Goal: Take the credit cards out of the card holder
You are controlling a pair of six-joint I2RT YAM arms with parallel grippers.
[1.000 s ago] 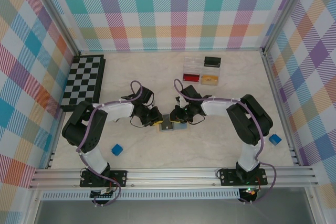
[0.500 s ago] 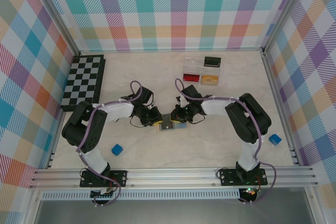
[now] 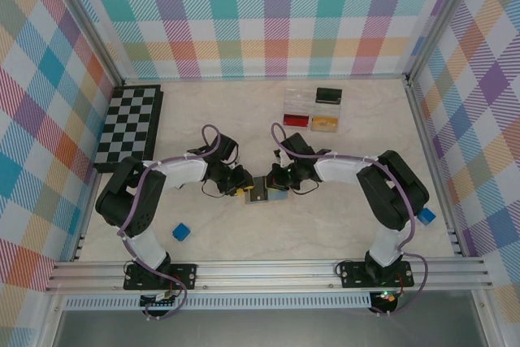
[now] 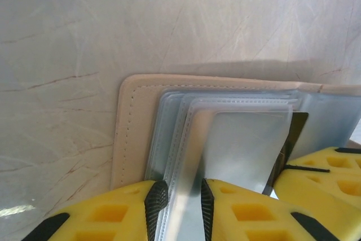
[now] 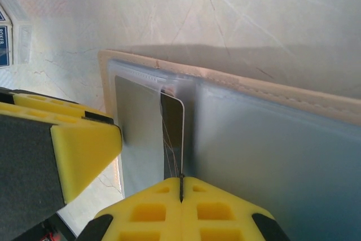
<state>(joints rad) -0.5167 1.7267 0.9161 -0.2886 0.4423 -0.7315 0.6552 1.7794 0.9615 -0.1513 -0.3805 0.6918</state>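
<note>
The card holder (image 3: pixel 269 194) lies open on the table between my two grippers, tan outside (image 4: pixel 132 128) with clear sleeves over a light blue lining (image 5: pixel 271 156). A dark credit card (image 5: pixel 172 134) sticks out of a sleeve pocket, and my right gripper (image 5: pixel 181 182) is shut on its near edge. My left gripper (image 4: pixel 181 210) stands slightly open, its pads (image 4: pixel 156 207) on either side of a clear sleeve flap (image 4: pixel 242 145). From the left wrist view the dark card shows as a sliver (image 4: pixel 298 134) beside the right gripper's yellow fingers (image 4: pixel 318 167). In the top view the left gripper (image 3: pixel 240 184) and right gripper (image 3: pixel 277 184) nearly meet.
A folded chessboard (image 3: pixel 130 125) lies at the far left. A clear compartment box (image 3: pixel 313 109) stands at the back centre. One blue cube (image 3: pixel 180 232) sits front left, another (image 3: pixel 426 216) front right by the right arm's elbow. Metal frame rails border the table.
The right jaws have closed fully on the dark card. The left jaws have parted a little. The right arm's elbow has shifted slightly right.
</note>
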